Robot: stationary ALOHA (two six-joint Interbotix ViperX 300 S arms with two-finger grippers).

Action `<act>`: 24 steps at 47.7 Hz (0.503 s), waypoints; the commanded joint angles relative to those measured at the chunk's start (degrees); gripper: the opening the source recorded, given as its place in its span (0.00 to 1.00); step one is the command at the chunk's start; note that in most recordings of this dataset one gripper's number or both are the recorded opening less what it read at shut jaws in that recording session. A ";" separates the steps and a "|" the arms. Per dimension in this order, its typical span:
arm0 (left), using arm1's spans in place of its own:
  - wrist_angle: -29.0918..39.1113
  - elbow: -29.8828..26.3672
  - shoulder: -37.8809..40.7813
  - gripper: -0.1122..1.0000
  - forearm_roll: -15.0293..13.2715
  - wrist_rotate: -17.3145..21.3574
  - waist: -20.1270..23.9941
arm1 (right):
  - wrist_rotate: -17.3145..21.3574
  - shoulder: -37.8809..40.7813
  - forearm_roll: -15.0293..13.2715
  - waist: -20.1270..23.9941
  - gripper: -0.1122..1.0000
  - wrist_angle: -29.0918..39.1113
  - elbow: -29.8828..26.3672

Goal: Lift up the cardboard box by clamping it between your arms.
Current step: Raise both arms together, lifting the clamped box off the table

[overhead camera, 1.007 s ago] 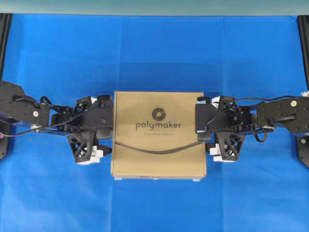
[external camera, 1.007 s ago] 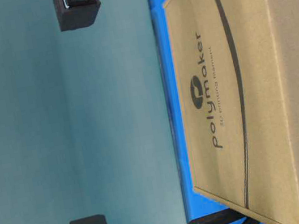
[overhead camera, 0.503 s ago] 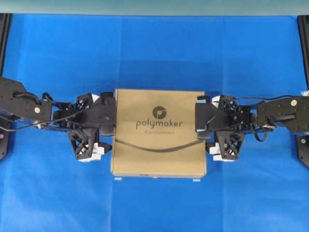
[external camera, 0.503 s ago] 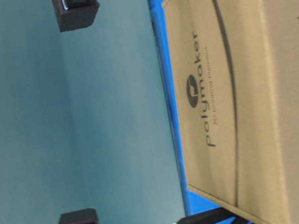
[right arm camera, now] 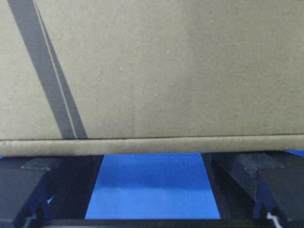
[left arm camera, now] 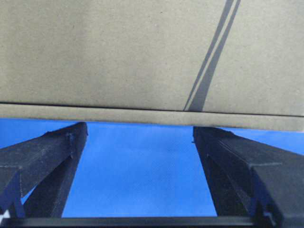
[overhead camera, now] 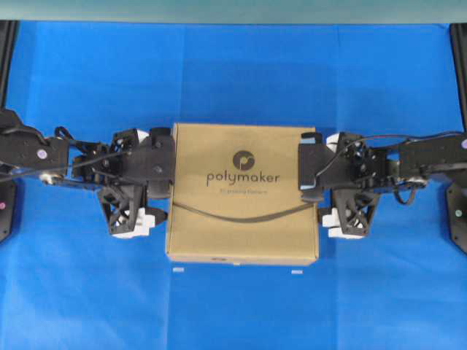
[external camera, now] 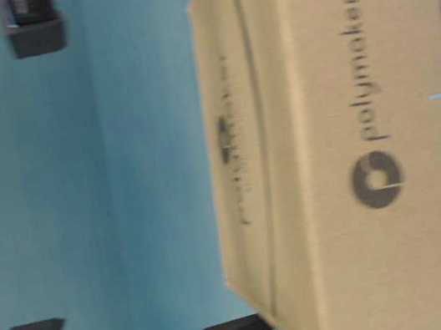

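Observation:
The brown cardboard box (overhead camera: 241,193) with its "polymaker" print hangs level between my two arms. In the table-level view the cardboard box (external camera: 344,144) stands off the blue cloth. My left gripper (overhead camera: 166,171) is open, its fingertips butted against the box's left side. My right gripper (overhead camera: 305,171) is open too, pressed against the right side. In the left wrist view the box (left arm camera: 118,52) fills the top, above my gripper (left arm camera: 140,126), and only blue cloth shows between the jaws. The right wrist view is alike: box (right arm camera: 156,66), gripper (right arm camera: 152,156).
A blue cloth (overhead camera: 233,80) covers the table. Two small white marks (overhead camera: 179,270) lie on it just in front of the box. Black frame posts (overhead camera: 7,44) stand at the far left and right edges. A teal wall (external camera: 123,190) is behind.
The box has risen off the cloth, clamped between both arms, and looks larger from overhead. Both arms rose with it. The white marks now show apart from the box's front edge.

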 commanded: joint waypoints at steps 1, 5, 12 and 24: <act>1.23 -3.34 -2.37 0.88 0.00 -0.26 0.35 | 0.79 -3.52 0.35 0.35 1.00 1.49 -4.22; 3.08 -4.22 -3.52 0.88 0.18 -0.18 0.35 | 0.79 -5.45 0.35 0.44 1.00 5.01 -5.63; 6.06 -5.71 -5.27 0.88 0.00 -0.26 0.35 | 0.70 -7.47 0.35 0.70 1.00 9.32 -7.65; 10.63 -9.58 -7.29 0.88 0.00 -0.26 0.35 | 0.79 -8.53 0.44 0.97 1.00 13.18 -9.67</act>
